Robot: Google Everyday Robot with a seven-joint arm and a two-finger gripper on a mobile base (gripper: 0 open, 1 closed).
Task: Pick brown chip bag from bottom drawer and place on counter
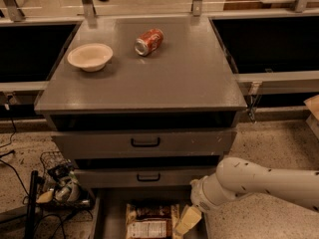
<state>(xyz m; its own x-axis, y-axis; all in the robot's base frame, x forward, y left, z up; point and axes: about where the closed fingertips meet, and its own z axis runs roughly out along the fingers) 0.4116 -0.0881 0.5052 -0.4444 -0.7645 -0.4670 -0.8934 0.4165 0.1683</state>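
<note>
The brown chip bag (152, 221) lies flat on the floor of the open bottom drawer (110, 215) at the lower middle, its white label panel facing up. My gripper (185, 221) hangs from the white arm coming in from the right and sits just right of the bag, over the drawer's right side, with its cream fingers pointing down. The counter (164, 78) is the grey top of the cabinet above.
On the counter lie a red soda can (148, 42) on its side and a cream bowl (90, 57). Two shut upper drawers with black handles (145, 142) sit above the open one. Cables and a wire basket (57, 180) crowd the floor at left.
</note>
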